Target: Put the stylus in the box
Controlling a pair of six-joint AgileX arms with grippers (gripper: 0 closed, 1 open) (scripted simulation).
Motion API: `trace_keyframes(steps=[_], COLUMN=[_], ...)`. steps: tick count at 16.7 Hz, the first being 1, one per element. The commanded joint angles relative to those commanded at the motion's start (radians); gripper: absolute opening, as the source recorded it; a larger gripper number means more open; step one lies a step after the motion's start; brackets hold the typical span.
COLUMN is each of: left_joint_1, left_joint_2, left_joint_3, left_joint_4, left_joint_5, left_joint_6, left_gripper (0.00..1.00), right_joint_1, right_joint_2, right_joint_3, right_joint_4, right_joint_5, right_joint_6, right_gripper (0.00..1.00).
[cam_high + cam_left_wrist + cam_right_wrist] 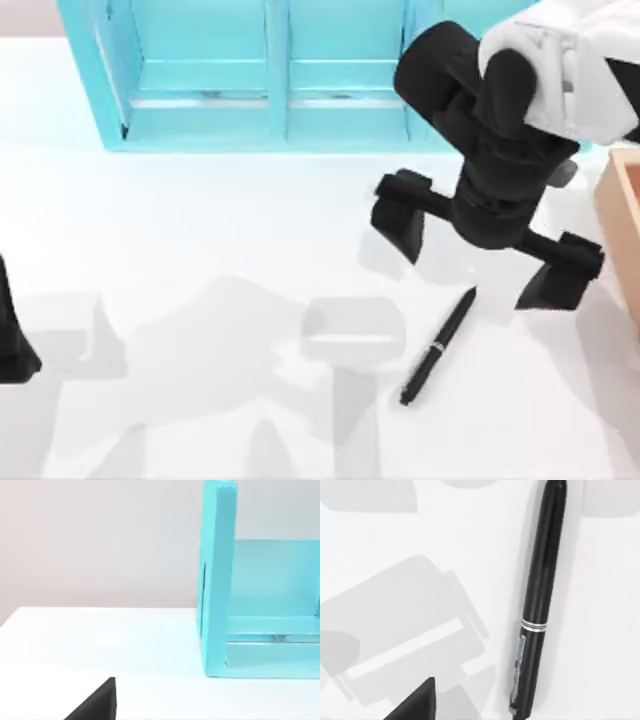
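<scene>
Right gripper point(487, 248) hovers with fingers spread wide, above the table point(200, 250), near the stylus point(438, 346) lying flat beside the box point(622, 215). Left arm point(12, 340) parked at left edge.

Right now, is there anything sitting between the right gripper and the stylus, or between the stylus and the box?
Nothing visible. The right gripper hangs open above bare table, with the stylus lying free just below it in the top view. The box sits at the table's right edge, with only open surface between it and the stylus.
</scene>
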Motion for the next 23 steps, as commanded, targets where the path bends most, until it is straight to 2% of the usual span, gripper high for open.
trace_keyframes(steps=[5, 12, 15, 20, 23], left_joint_1=[0.000, 0.000, 0.000, 0.000, 0.000], left_joint_2=[0.000, 0.000, 0.000, 0.000, 0.000], left_joint_3=[0.000, 0.000, 0.000, 0.000, 0.000], left_joint_4=[0.000, 0.000, 0.000, 0.000, 0.000], left_joint_5=[0.000, 0.000, 0.000, 0.000, 0.000], left_joint_6=[0.000, 0.000, 0.000, 0.000, 0.000], left_gripper=[1.00, 1.00, 1.00, 1.00, 1.00], right_joint_1=[0.002, -0.001, -0.003, -0.006, -0.006], right_joint_2=[0.207, 0.222, 0.241, 0.299, 0.319], right_joint_3=[0.185, 0.196, 0.138, -0.018, -0.065], right_joint_4=[-0.134, -0.139, -0.068, 0.162, 0.217], right_joint_5=[-0.005, -0.005, -0.005, -0.004, -0.004], right_joint_6=[0.099, 0.104, 0.102, 0.100, 0.100], right_gripper=[1.00, 1.00, 1.00, 1.00, 1.00])
